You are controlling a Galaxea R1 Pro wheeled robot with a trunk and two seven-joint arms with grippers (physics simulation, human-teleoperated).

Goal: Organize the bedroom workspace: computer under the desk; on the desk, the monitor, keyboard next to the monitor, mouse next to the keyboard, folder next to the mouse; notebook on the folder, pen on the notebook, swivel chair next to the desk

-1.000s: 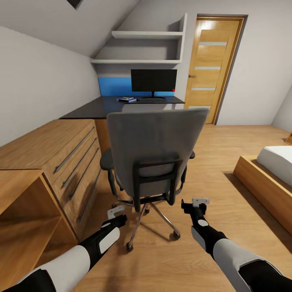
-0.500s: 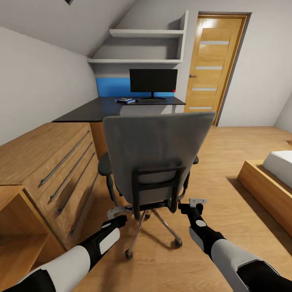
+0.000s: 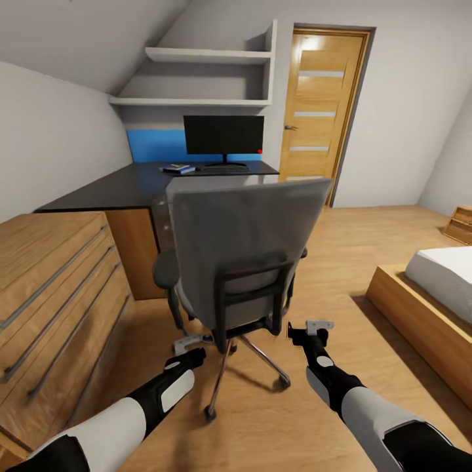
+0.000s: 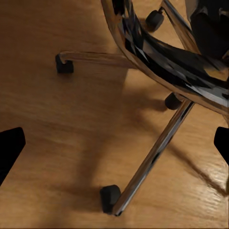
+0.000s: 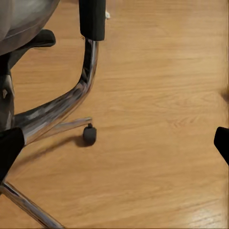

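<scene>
The grey swivel chair (image 3: 246, 239) stands with its back to me, just short of the black-topped desk (image 3: 118, 189). The monitor (image 3: 223, 134) and the keyboard (image 3: 225, 168) sit on the desk's far end, with a small flat blue item (image 3: 178, 168) left of them. The chair's back hides its seat and the folder. Computer, mouse, notebook and pen are out of view. My left gripper (image 3: 190, 345) (image 4: 114, 148) is open over a chrome chair leg (image 4: 152, 157). Held low beside the chair base, my right gripper (image 3: 315, 328) (image 5: 114, 143) is open near a castor (image 5: 89, 134).
A light-wood drawer cabinet (image 3: 56, 295) runs along my left up to the desk. A bed on a wooden frame (image 3: 426, 298) is at the right, a wooden door (image 3: 321, 111) behind the desk's end, and wall shelves (image 3: 196, 101) above the desk.
The camera has moved forward and swung, so the room shifts left in view and the desk is nearer. The chair keeps its place before me and stands closer to the desk. Both grippers stay open.
</scene>
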